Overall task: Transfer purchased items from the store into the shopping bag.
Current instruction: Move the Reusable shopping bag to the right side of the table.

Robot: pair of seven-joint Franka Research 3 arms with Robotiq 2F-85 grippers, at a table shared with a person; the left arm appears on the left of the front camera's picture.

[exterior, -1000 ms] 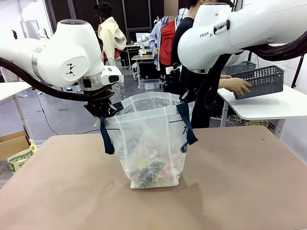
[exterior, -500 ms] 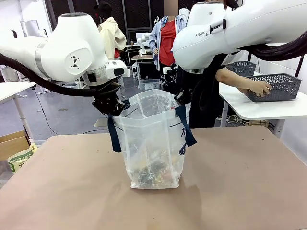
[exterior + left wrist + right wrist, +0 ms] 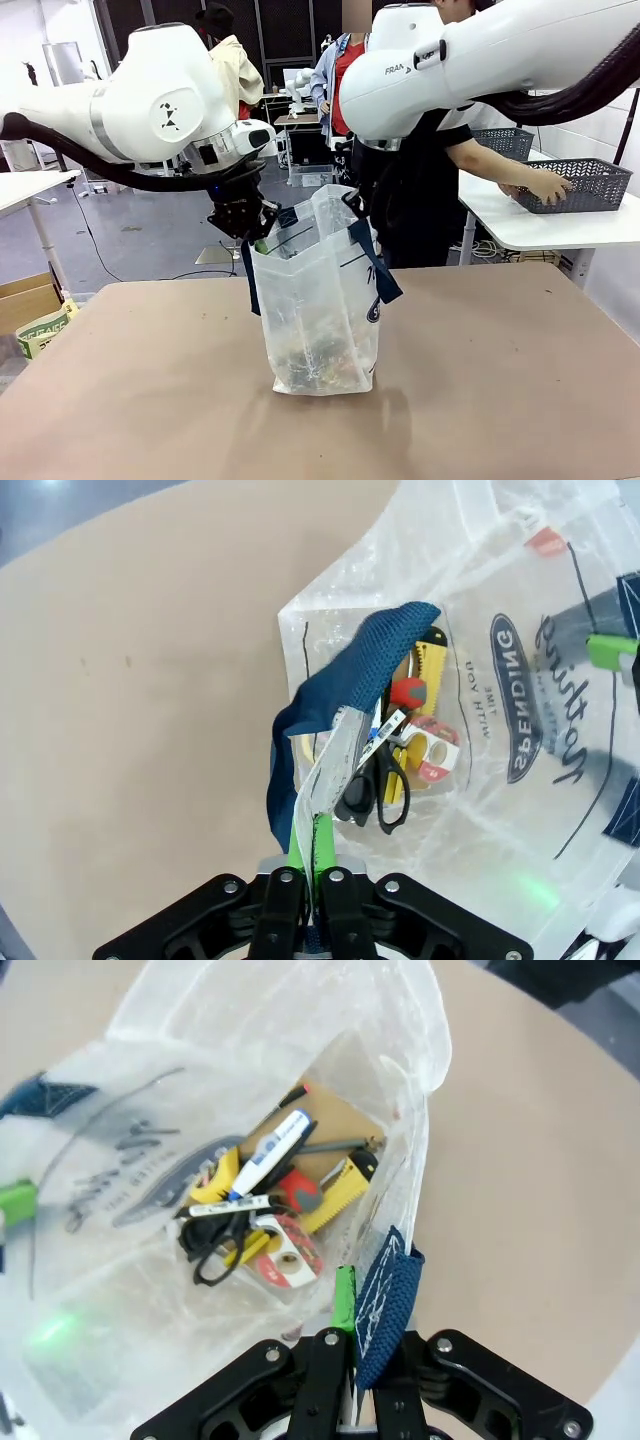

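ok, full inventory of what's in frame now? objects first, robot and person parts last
translucent whitish plastic shopping bag with navy strap handles: 1, whitish and navy, standing mid-table
purchased items: several, exact count unclear, at the bag's bottom; black-handled scissors, white-and-blue marker, yellow tool, red-and-white roll among them
brown table: 1, brown, under the bag
grey mesh baskets: 2, grey, on the white side table, far right
cardboard box: 1, brown, floor at left
left gripper: 1, black with green pads, shut on one navy handle
right gripper: 1, black with green pads, shut on the other navy handle
person's hand: 1, at the nearer basket's rim
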